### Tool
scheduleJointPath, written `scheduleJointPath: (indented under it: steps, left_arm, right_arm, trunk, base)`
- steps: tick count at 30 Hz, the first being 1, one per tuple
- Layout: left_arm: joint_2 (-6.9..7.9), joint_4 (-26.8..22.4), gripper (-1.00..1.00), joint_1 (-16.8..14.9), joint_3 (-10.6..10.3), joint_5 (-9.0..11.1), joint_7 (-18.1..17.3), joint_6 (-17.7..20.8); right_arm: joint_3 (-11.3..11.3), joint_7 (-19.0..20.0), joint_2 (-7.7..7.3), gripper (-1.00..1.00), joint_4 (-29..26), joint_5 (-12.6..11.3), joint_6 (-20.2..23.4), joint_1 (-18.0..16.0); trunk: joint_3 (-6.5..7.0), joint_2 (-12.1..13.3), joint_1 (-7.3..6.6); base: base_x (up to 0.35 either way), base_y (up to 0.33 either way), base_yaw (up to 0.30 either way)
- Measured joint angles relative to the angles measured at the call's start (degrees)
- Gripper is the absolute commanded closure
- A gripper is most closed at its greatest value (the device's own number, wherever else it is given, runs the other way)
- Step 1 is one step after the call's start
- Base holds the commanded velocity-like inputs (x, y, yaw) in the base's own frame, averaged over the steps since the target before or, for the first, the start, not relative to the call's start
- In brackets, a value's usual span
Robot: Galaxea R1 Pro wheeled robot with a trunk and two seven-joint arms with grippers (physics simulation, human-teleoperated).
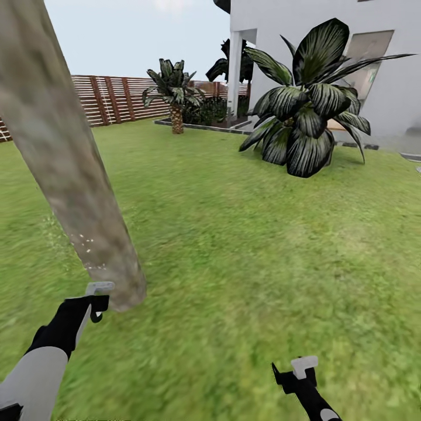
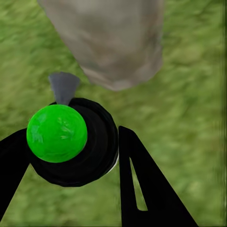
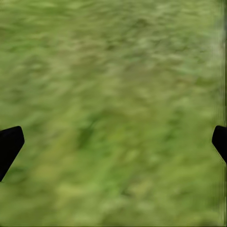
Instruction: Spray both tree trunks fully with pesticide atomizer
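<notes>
Two grippers low over the floor (image 1: 245, 263). Left gripper (image 2: 71, 156) at 7 o'clock in the head view, clamped on the pesticide atomizer (image 2: 64, 137), grey nozzle aimed at the tree trunk (image 1: 70, 175) base just beyond. Right gripper (image 1: 295, 374) at 5 o'clock, fingers spread wide, nothing between them, grass beneath. Broad-leaved plant (image 1: 304, 111) at 1 o'clock, slatted fence (image 1: 111, 99) at 11
</notes>
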Motion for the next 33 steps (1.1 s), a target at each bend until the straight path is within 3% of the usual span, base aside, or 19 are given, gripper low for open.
scheduleJointPath:
  steps: [12, 23, 33]
  left_arm:
    - [0.01, -0.07, 1.0, 0.02, 0.0, 0.03, 0.0, 0.02]
    - [0.05, -0.13, 1.0, 0.0, 0.0, -0.06, 0.0, 0.0]
    - [0.02, -0.16, 1.0, 0.02, 0.0, 0.02, 0.0, 0.02]
  right_arm:
    - [0.0, 0.0, 0.05, -1.0, 0.1, 0.0, 0.0, -0.01]
    - [0.0, 0.0, 0.04, -1.0, 0.08, 0.0, 0.0, 0.0]
    - [0.01, 0.0, 0.05, -1.0, 0.1, 0.05, 0.0, -0.01]
  trunk:
    - [0.0, 0.0, -0.02]
    - [0.0, 0.0, 0.0]
    - [0.0, 0.0, -0.02]
  base:
    - [0.052, -0.269, 0.267]
    - [0.129, -0.232, 0.033]
    - [0.126, -0.266, 0.259]
